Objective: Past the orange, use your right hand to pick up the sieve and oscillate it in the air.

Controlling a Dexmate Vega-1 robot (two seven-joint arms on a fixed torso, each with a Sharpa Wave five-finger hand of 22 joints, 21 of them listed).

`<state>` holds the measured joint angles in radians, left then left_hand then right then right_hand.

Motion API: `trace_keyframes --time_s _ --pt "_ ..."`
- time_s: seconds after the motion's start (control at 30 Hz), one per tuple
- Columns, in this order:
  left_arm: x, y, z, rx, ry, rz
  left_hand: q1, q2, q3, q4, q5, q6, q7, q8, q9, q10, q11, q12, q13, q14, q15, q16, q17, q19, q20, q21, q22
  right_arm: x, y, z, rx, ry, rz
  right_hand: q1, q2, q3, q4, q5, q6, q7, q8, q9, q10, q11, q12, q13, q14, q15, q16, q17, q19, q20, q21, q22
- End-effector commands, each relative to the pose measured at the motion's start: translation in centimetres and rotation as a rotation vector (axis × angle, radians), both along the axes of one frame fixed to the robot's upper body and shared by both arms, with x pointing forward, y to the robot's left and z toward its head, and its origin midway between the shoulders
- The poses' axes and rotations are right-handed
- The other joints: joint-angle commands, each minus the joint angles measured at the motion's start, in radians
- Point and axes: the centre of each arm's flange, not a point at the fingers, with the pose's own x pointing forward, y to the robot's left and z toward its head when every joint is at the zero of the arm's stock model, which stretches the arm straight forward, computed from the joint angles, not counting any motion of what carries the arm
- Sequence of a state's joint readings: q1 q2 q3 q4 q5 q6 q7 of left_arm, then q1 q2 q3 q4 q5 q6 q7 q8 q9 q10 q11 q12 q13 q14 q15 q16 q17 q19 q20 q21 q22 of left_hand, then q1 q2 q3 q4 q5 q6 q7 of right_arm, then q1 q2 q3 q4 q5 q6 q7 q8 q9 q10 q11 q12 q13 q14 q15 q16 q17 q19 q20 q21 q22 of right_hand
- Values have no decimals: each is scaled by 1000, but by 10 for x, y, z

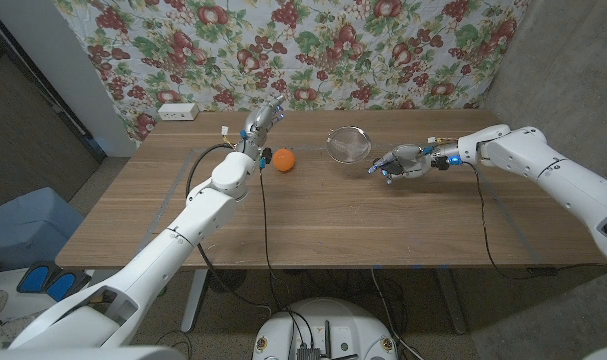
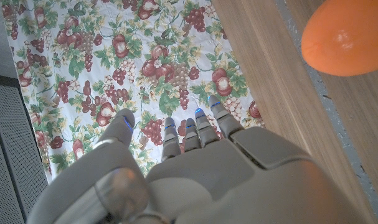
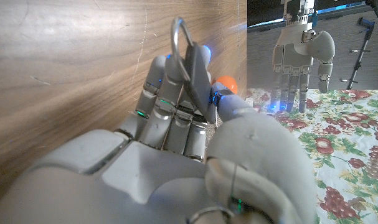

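Note:
The orange (image 1: pixel 283 159) lies on the wooden table (image 1: pixel 313 225), left of the middle. Just to its right is the sieve (image 1: pixel 349 144), a round metal mesh bowl tilted up so its face shows. Its handle runs right into my right hand (image 1: pixel 401 160), which grips it. In the right wrist view the fingers (image 3: pixel 176 106) wrap the dark handle (image 3: pixel 198 71), whose metal ring (image 3: pixel 179 34) sticks out past them, with the orange (image 3: pixel 226 82) beyond. My left hand (image 1: pixel 263 120) is held up behind the orange, fingers apart and holding nothing. The left wrist view shows its palm (image 2: pixel 207 168) with the orange (image 2: pixel 344 37) beside it.
A white box (image 1: pixel 177 111) sits at the table's back left corner. Behind the table hangs a floral cloth (image 1: pixel 313 40). Black cables (image 1: pixel 266 230) trail across the table from both arms. A blue object (image 1: pixel 23 225) stands on the floor to the left.

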<state>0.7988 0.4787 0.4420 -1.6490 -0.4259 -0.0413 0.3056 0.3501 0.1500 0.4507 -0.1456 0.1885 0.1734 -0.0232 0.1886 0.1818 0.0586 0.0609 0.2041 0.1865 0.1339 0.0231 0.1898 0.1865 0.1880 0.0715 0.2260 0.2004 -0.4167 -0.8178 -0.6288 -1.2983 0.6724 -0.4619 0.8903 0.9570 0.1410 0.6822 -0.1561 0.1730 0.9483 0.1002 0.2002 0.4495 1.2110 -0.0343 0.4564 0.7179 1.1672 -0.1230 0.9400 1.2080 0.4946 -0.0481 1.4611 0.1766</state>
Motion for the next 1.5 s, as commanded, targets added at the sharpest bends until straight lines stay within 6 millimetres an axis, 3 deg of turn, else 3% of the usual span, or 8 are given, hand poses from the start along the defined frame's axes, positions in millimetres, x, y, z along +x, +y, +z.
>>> trace_keyframes --time_s 0.03,0.27,0.77,1.27,1.5 --pt "0 1 1 -1 -3 -3 -9 3 9 0 -2 2 4 -1 1 3 4 -3 3 1 2 3 2 1 0 6 1 -1 0 3 82 -79 47 37 25 8 1 2 42 20 -2 0 -18 -13 -5 18 78 -96 -13 -13 -9 -147 -9 0" --pt "1 2 1 -1 -5 -2 -11 3 11 -1 -3 3 4 -1 0 2 6 -3 3 1 2 3 2 1 0 6 1 -1 -1 6 170 -136 89 11 23 -20 19 10 29 -39 7 6 -60 -33 -52 -2 12 -100 -150 -148 -68 -149 -37 0" --pt "6 2 5 -2 -4 -2 -18 1 15 0 -3 3 4 -1 0 2 6 -3 3 0 1 3 2 1 -1 6 1 2 -1 12 413 -224 244 -2 21 -46 27 19 16 -80 14 11 -87 -49 -74 12 21 -99 -202 -200 -109 -151 -55 1" --pt "11 1 7 0 4 0 -23 1 19 0 -4 2 4 -2 0 2 4 -3 3 0 2 3 2 1 -1 7 1 9 -2 13 444 -207 255 -7 21 -54 31 25 15 -87 17 10 -86 -52 -83 13 17 -99 -213 -194 -128 -152 -63 3" --pt "11 3 6 -5 9 6 -25 1 21 0 -4 3 4 -1 0 3 5 -3 3 0 2 3 2 1 -1 7 1 12 -4 13 342 -160 147 -3 28 -56 29 26 21 -71 20 9 -68 -41 -83 10 23 -100 -217 -192 -127 -152 -60 5"
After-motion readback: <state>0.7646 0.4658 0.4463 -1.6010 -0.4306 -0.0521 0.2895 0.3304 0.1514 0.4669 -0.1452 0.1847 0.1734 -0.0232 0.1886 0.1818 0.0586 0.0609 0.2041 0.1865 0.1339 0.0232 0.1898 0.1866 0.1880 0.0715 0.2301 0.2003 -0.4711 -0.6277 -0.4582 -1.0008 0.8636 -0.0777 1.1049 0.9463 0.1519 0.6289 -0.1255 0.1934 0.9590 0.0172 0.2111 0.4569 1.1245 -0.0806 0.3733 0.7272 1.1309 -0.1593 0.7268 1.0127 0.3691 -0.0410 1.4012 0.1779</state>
